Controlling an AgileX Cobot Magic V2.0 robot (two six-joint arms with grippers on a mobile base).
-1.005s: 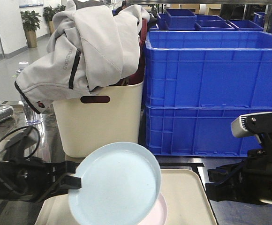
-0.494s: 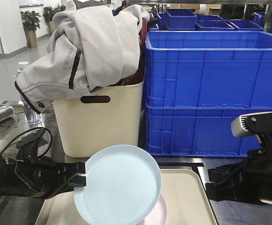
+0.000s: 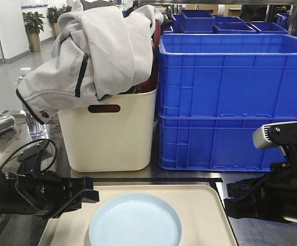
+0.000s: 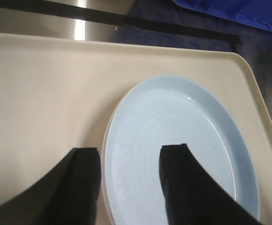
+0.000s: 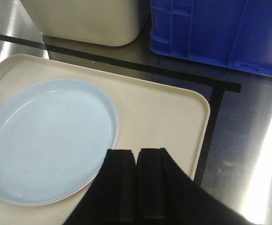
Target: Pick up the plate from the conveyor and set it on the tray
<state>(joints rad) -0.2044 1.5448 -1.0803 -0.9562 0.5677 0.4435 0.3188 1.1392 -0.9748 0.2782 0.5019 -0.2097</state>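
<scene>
Plate (image 3: pixel 135 219), pale blue and round, lies flat on the cream tray (image 3: pixel 205 205), about midway between its left and right sides. The left gripper (image 4: pixel 129 180) has its dark fingers spread, 1 over the plate's inside and 1 outside its left rim. The right gripper (image 5: pixel 136 180), fingers pressed together and holding nothing, sits above the tray's right part. Behind stand a cream bin (image 3: pixel 110 130) draped with a grey jacket (image 3: pixel 92 51) and 2 stacked blue crates (image 3: pixel 235 97).
</scene>
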